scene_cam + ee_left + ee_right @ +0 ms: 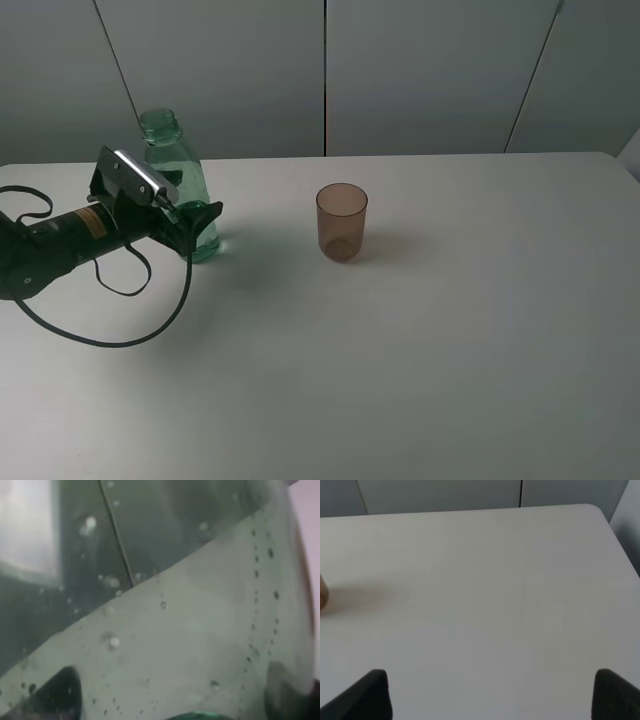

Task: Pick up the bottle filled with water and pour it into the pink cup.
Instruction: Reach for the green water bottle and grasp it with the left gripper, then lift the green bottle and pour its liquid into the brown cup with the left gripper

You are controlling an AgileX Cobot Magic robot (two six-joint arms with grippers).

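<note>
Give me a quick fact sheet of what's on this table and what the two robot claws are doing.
Surface: white table
Bottle: tall transparent green plastic bottle, no cap, upright on the table at the left
Cup: small translucent brownish-pink plastic tumbler, upright near the middle, standing apart to the bottle's right
Left gripper: fingers on either side of the bottle's lower body; cannot tell if it is clamped
Right gripper: open, holding nothing, bare table below
Pouring: not begun

white table (pixel 450 350), green bottle (pixel 190 178), pink cup (pixel 341 222)
</note>
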